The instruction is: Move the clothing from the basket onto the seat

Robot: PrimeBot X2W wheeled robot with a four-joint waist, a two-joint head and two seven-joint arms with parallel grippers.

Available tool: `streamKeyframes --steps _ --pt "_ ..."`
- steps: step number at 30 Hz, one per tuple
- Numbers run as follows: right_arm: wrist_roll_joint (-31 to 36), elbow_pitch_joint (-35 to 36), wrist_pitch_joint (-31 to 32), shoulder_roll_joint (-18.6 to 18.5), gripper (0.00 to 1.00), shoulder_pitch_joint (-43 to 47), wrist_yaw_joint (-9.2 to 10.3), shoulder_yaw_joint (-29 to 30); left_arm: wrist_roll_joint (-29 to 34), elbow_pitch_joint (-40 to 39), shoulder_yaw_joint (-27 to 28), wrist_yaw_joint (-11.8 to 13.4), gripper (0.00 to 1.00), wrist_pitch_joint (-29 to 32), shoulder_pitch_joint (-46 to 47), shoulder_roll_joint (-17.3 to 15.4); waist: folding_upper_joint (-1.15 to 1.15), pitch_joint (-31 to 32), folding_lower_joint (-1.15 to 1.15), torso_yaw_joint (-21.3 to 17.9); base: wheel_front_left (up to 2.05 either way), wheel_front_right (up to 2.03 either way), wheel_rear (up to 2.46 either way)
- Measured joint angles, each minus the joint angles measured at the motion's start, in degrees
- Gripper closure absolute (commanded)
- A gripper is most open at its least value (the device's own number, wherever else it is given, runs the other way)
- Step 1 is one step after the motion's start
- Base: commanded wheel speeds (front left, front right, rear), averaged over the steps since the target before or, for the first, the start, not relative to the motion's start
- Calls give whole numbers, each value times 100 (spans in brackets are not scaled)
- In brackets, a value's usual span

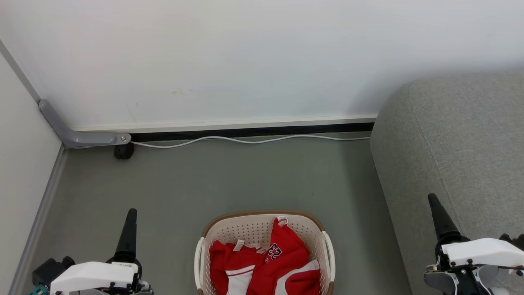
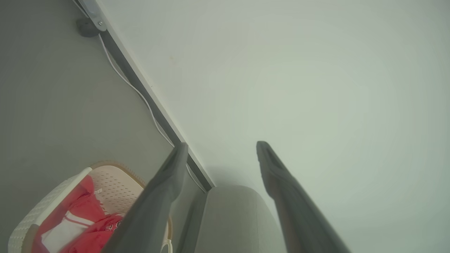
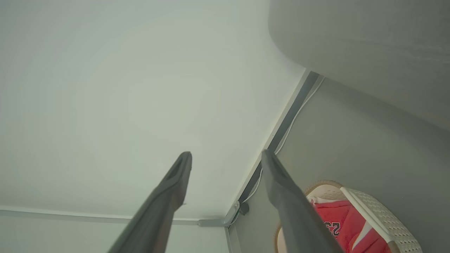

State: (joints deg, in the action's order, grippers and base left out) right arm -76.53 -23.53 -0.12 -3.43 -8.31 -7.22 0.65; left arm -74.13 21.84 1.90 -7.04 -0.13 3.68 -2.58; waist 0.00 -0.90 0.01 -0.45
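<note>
Your two claws, the left gripper (image 2: 221,147) and the right gripper (image 3: 226,155), both hold their long, dark, tapering fingers apart, gripping nothing, one on each side of the single basket (image 1: 262,217). That oval cream plastic basket, perforated and brown-rimmed, sits near you on the smooth grey floor (image 1: 245,176) and holds the clothing (image 1: 282,254), a crumpled soft red heap with white trim, its pieces too tangled to count. One seat (image 1: 450,135), rounded and covered in light-grey fabric, stands to the right.
</note>
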Motion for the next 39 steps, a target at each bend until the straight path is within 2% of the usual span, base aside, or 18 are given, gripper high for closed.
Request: streamKeyframes --steps 12,22,39 --pt "1328 -153 -201 -48 0 -283 0 -211 1330 -20 -187 -1 0 -222 205 -81 0 -36 0 -22 0 0 0" --pt "2119 -449 -355 -107 0 -519 0 -505 2238 78 -365 -2 0 -398 277 -179 0 -49 0 -49 0 0 0" --pt "3405 -770 -613 -159 0 -823 0 -479 3668 308 -301 4 0 -647 515 -210 0 -63 -1 -100 0 0 0"
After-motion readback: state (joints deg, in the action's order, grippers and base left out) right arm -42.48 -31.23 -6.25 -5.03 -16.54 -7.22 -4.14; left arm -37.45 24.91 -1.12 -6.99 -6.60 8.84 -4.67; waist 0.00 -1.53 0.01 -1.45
